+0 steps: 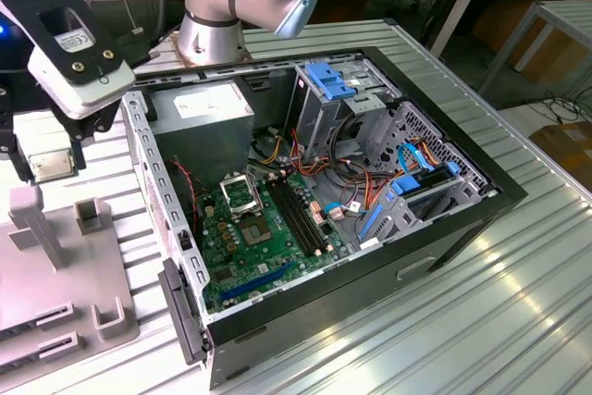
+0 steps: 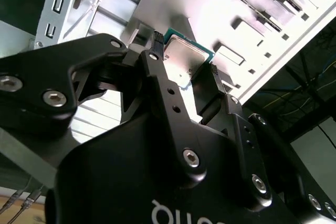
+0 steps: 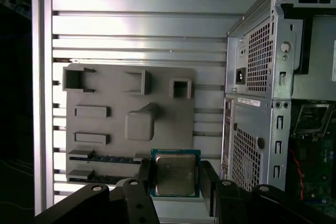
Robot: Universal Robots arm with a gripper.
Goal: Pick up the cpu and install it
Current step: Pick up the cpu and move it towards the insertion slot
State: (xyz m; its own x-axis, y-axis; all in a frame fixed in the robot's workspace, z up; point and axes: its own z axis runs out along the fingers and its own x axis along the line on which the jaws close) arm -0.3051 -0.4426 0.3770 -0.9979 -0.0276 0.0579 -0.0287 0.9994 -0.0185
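The cpu [image 3: 175, 174] was pinched by its edges in the tool [image 3: 176, 178], jaws closed partway onto it. It was held above the grey fixture [image 3: 105, 129] on the counter [image 3: 131, 19], just outside the computer case [image 1: 416, 261]. Pick-up looked done, install not. The socket [image 1: 239, 193] sat well apart; seating likely calls for level, square alignment. The white label [image 1: 208, 106] on the power supply was unreadable.

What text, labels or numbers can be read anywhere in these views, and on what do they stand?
Nothing reads clearly.
The power supply label: print too small.
The wrist sticker: too small.
The case rear label: blurred.
The gripper housing's lettering: cut off at the picture's edge.
The cpu, held in the jaws: no legible marking on its face.
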